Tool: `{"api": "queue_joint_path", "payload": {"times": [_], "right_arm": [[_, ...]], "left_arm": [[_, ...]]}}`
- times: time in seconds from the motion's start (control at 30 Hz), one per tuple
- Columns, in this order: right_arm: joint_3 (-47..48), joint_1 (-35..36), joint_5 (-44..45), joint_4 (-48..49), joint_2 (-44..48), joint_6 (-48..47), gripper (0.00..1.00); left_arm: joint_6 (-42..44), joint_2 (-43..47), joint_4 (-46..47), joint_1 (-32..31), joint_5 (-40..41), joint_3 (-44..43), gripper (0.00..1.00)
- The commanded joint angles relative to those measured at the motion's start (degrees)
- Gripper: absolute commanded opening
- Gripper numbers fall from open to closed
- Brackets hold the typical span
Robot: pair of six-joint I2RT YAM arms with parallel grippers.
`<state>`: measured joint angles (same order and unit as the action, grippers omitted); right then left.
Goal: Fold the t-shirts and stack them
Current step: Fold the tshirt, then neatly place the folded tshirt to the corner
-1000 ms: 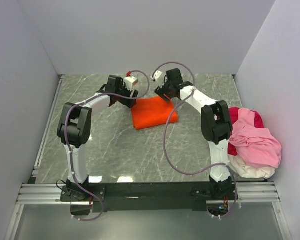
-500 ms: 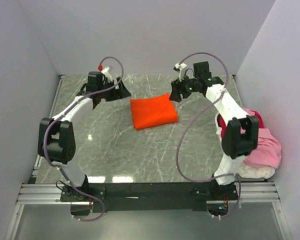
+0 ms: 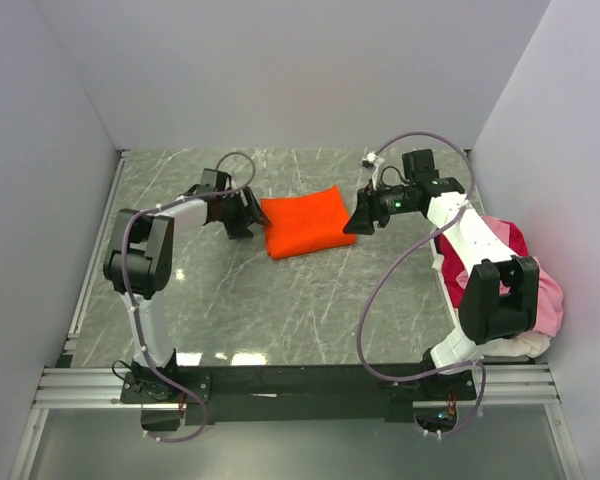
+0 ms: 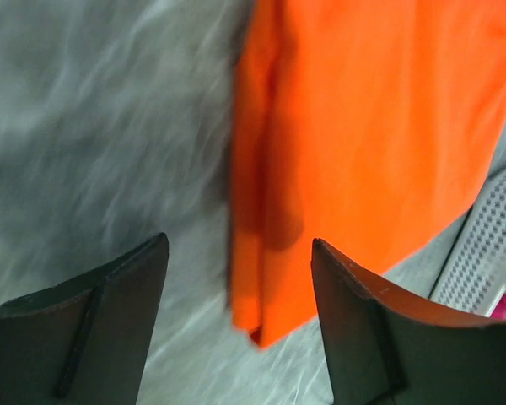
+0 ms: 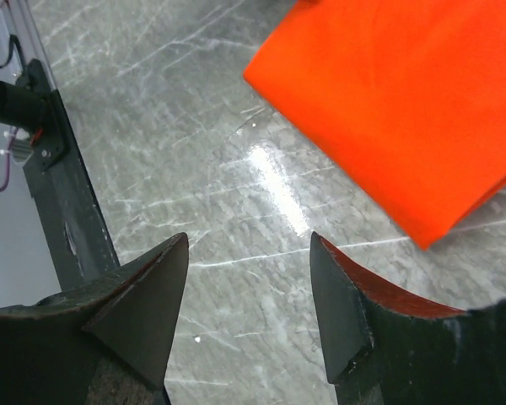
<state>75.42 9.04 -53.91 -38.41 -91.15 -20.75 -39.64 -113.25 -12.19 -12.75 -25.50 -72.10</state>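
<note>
A folded shirt (image 3: 305,222) lies far-centre on the table (image 3: 280,300). The left gripper (image 3: 246,220) is just left of it and the right gripper (image 3: 354,224) just right. A shirt heap (image 3: 520,285) sits at the table's right edge.

The orange shirt (image 3: 305,223), folded into a flat rectangle, lies between my left pincer (image 3: 245,214) and my right pincer (image 3: 359,221), close to both, while the pink shirt (image 3: 510,275), magenta shirt (image 3: 472,232) and white shirt (image 3: 505,343) lie crumpled in a heap well to the right of my right pincer.
</note>
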Motion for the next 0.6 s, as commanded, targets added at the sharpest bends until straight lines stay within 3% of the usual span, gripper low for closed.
{"api": "queue_joint_path", "payload": {"times": [0.0, 0.1, 0.2, 0.3, 0.37, 0.57], "right_arm": [[0.52, -2.09, -4.97, -0.43, 0.10, -1.13, 0.66], [0.34, -2.18, -5.33, -0.34, 0.54, -1.48, 0.66], [0.52, -2.45, -5.76, -0.96, 0.72, -2.10, 0.65], [0.87, -2.71, -6.12, -1.75, 0.54, -2.89, 0.65], [1.13, -3.06, -7.08, -2.80, 0.10, -3.68, 0.64], [1.93, -3.24, -8.40, -5.70, -0.69, -5.87, 0.62]], "left_arm": [[-1.93, -4.76, -1.96, -2.62, 2.03, -6.29, 0.72], [-2.46, -9.07, -5.56, -3.15, 1.77, -11.73, 0.56], [-1.06, -12.07, -8.72, -3.86, 3.25, -14.21, 0.52], [1.57, -13.66, -11.89, -3.16, 2.73, -16.84, 0.28], [4.82, -13.05, -13.99, -1.58, 4.39, -18.16, 0.00], [12.82, -13.48, -21.11, 6.59, 10.10, -23.87, 0.00]]}}
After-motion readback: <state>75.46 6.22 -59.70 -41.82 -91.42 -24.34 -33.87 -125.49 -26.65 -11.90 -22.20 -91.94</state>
